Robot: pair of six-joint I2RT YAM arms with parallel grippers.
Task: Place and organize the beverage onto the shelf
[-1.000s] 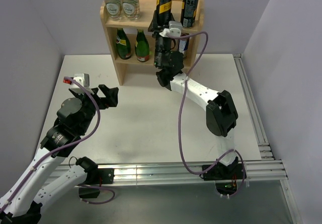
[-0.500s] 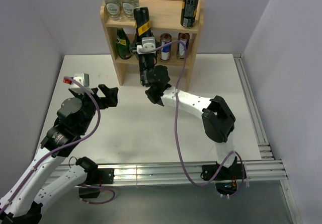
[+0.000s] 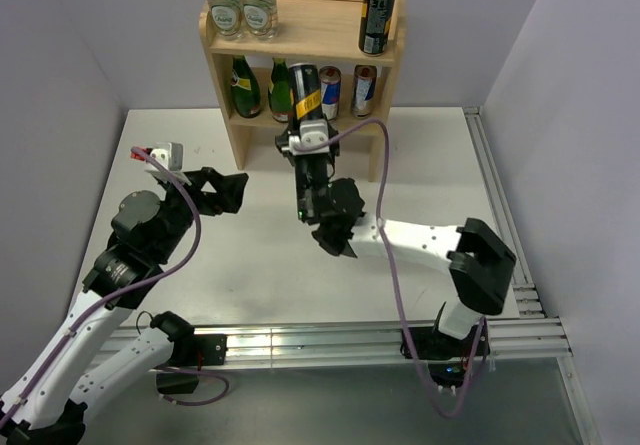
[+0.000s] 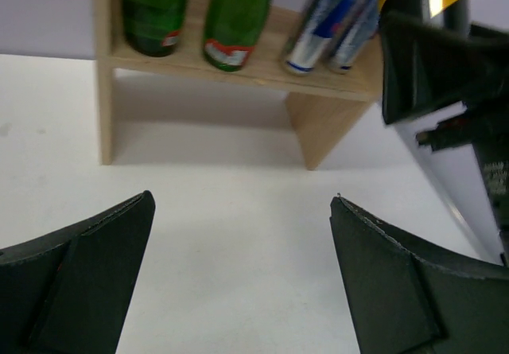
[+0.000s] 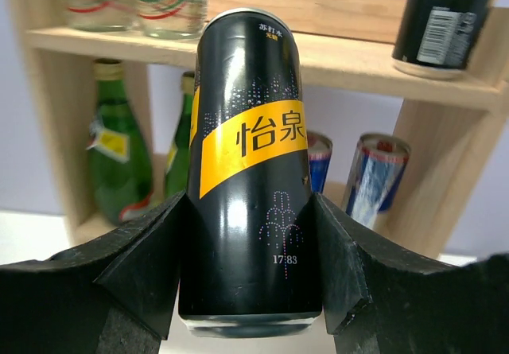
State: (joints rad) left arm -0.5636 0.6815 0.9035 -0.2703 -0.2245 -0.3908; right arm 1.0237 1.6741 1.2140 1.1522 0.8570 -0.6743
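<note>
The light wood shelf (image 3: 300,43) stands at the back of the table. Its top board holds two clear water bottles (image 3: 240,0) and a black can (image 3: 378,10). Its lower tier holds two green bottles (image 3: 262,87) and two blue-silver cans (image 3: 346,89). My right gripper (image 3: 309,137) is shut on a tall black can with a yellow band (image 3: 307,97) and holds it upright in front of the lower tier. In the right wrist view the gripper (image 5: 250,203) clamps the can (image 5: 246,131) low on both sides. My left gripper (image 3: 226,191) is open and empty over the table, left of the shelf; it also shows in its own wrist view (image 4: 242,211).
Grey walls close the table at left, back and right. Aluminium rails (image 3: 500,215) run along the right and near edges. In the left wrist view the right arm (image 4: 453,131) fills the right side, near the shelf's right panel (image 4: 326,127).
My right gripper has carried the black can down from the shelf's top board, leftward, then out toward me in front of the lower tier. My left gripper has shifted slightly right.
</note>
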